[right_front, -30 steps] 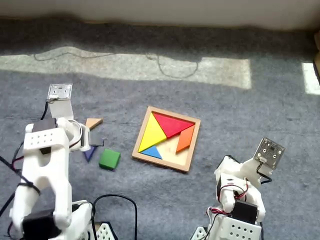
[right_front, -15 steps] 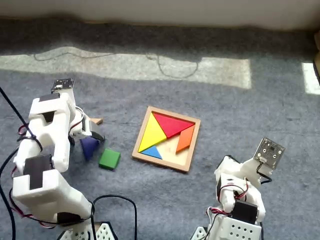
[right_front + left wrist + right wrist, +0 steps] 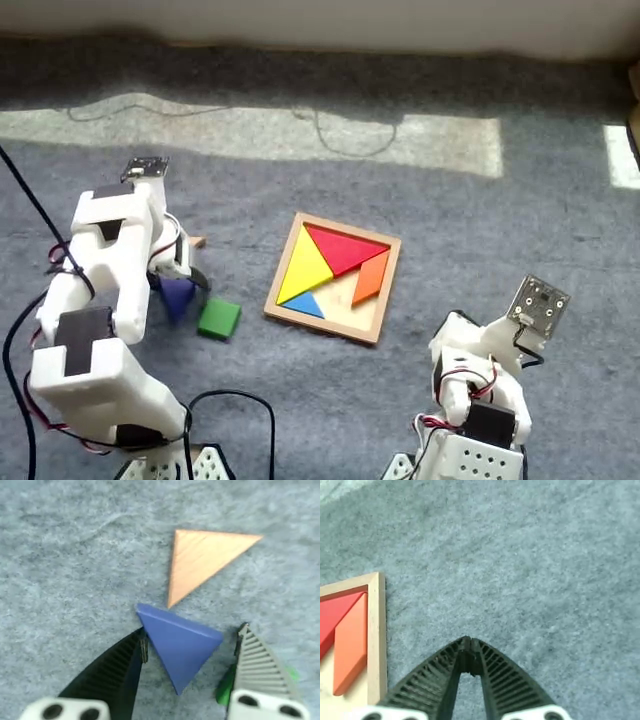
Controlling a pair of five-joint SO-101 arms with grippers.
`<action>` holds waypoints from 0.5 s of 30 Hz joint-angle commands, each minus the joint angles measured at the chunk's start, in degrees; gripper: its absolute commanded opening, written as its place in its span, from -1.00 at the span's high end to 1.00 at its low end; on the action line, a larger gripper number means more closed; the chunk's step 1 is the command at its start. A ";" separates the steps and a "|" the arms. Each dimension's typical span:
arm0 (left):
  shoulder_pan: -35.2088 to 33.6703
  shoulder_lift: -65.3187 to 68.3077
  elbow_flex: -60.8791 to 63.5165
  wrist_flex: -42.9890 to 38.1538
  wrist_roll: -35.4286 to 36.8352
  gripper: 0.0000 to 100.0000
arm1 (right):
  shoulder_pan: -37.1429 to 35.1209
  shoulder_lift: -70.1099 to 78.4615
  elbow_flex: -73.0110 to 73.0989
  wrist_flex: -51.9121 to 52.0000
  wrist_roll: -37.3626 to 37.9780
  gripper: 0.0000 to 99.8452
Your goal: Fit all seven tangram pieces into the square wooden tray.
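The square wooden tray [image 3: 383,292] lies mid-table holding a yellow triangle [image 3: 303,268], a red triangle [image 3: 343,249], an orange piece [image 3: 371,276] and a small light-blue triangle [image 3: 305,304]. A dark blue triangle [image 3: 180,642] lies flat on the carpet between the fingers of my left gripper [image 3: 192,637], which is open around it. Just beyond it lies a tan triangle [image 3: 205,557]. A green square [image 3: 218,318] sits beside the left gripper [image 3: 178,285]. My right gripper [image 3: 470,655] is shut, empty, above bare carpet near the tray's corner [image 3: 377,630].
Grey carpet covers the whole table. A thin cable [image 3: 330,140] runs across the far side in a sunlit strip. The right arm [image 3: 480,385] is folded near its base at the front right.
The left arm has stretched out from its base over the loose pieces, covering most of the tan triangle, and its open fingers now flank the blue triangle. The right arm has not moved.
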 commanded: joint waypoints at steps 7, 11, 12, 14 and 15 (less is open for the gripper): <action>3.30 -0.31 -0.22 0.62 -0.18 0.45 | 0.48 -0.92 6.11 -1.71 0.70 0.99; 3.30 -0.13 0.04 0.53 -0.18 0.60 | 0.48 -0.92 6.11 -1.71 0.70 0.99; 3.47 -0.13 0.22 0.53 -0.26 0.63 | 0.48 -0.92 6.11 -1.71 0.70 0.99; 3.56 -0.13 0.22 0.62 -0.26 0.66 | 0.48 -0.92 6.11 -1.71 0.70 0.99; 3.65 -0.13 0.31 0.88 -0.44 0.66 | 0.48 -0.92 6.11 -1.71 0.70 0.99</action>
